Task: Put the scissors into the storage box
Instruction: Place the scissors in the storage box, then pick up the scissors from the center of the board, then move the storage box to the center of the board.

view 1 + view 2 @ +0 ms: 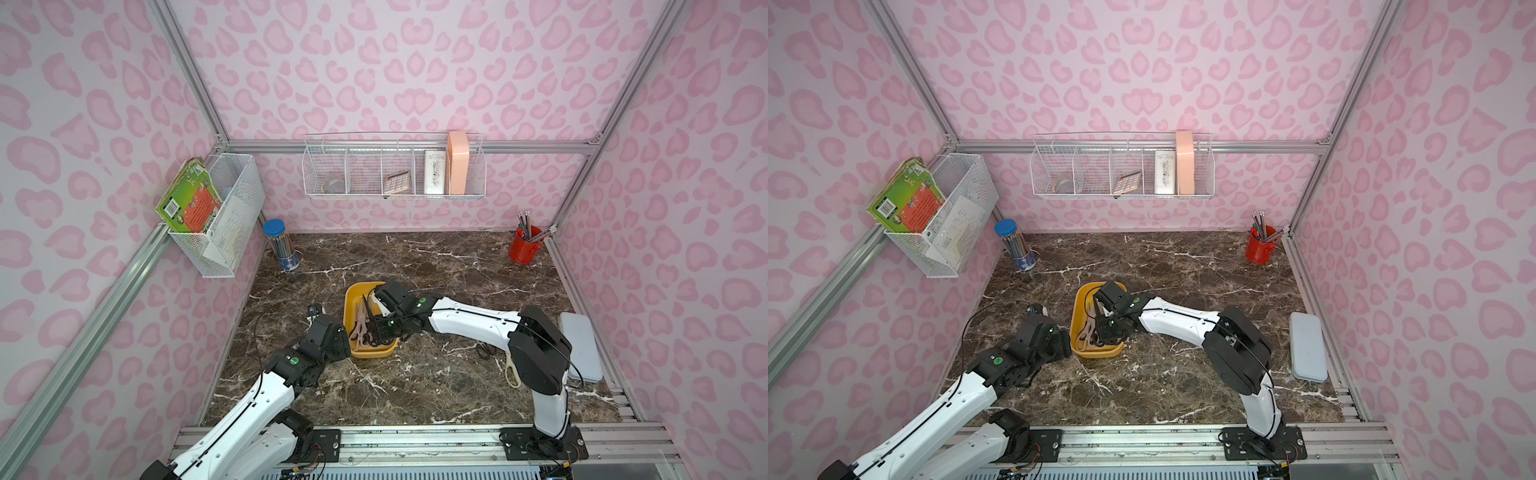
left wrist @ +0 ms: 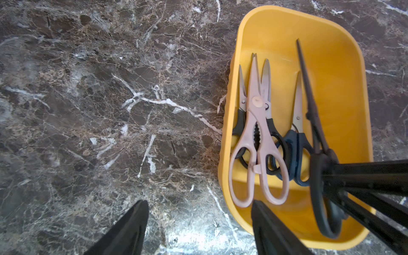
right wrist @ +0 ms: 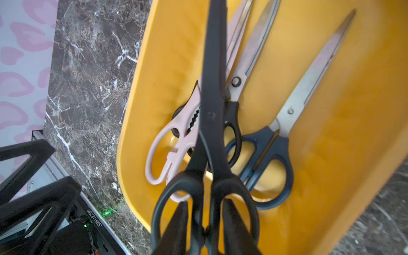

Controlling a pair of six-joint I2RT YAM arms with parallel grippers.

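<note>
Presently: black scissors (image 3: pixel 213 114), likely stiff, slick, hefty, best taken at handle neck; right gripper (image 3: pixel 205 205) straddles it, 6 o'clock end of box (image 3: pixel 331 154), hold unclear; left gripper (image 2: pixel 199 203) spread, empty.

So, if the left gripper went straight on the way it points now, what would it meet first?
Probably the marble table, beside the yellow box. The left gripper is open and empty; one finger hangs close to the box's rim, though depth is unclear.

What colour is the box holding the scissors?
Yellow; the storage box shows best in the left wrist view.
</note>
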